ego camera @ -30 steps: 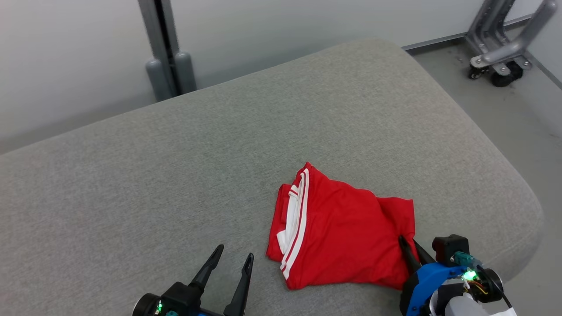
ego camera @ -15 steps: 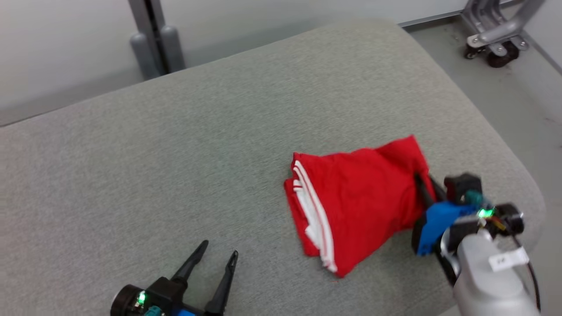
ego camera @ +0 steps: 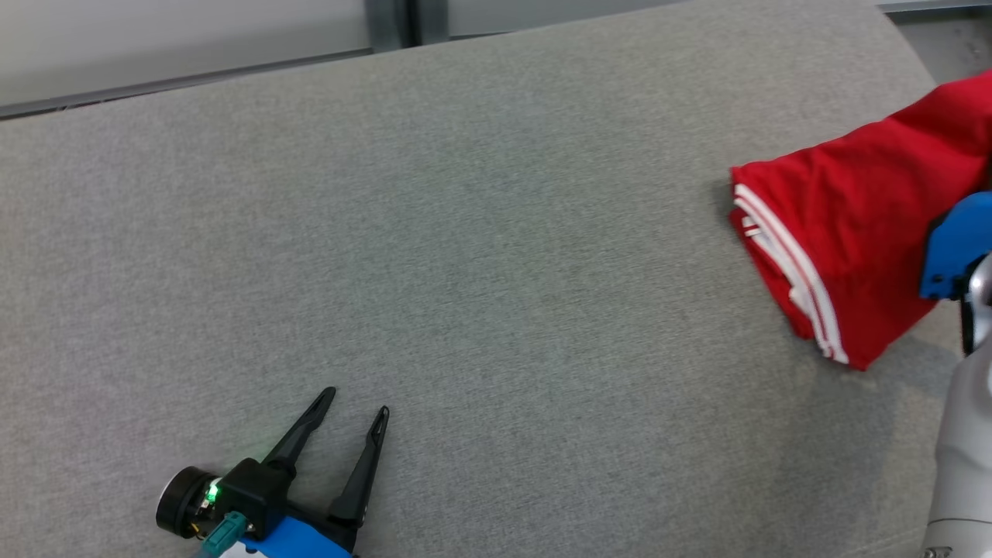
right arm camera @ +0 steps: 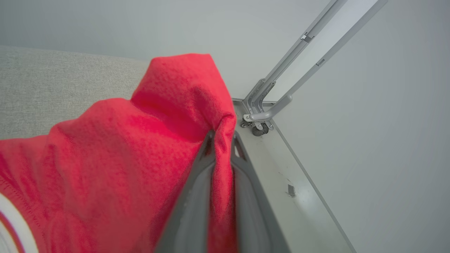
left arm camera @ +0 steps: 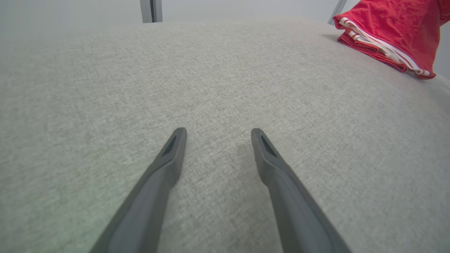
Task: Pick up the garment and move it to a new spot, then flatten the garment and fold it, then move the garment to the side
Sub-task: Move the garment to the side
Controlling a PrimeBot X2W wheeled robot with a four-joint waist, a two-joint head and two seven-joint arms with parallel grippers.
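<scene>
Clamped in the right claw (right arm camera: pixel 223 138): a pinched fold of the red knit garment with white side stripes (ego camera: pixel 845 232), raised at that end, striped edge down by the grey woven-fabric surface (ego camera: pixel 480 232) left of the claw. Pale right forearm (ego camera: pixel 961 449) rising steeply underneath. Left claw (ego camera: pixel 356 401) spread wide, low over bare cloth, fingers angled forward-right, well apart from the garment.

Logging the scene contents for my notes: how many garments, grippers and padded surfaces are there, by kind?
Red garment: 1
Grippers: 2 (left gripper, open; right gripper, shut on the garment)
Grey padded surface: 1
Total: 4
</scene>
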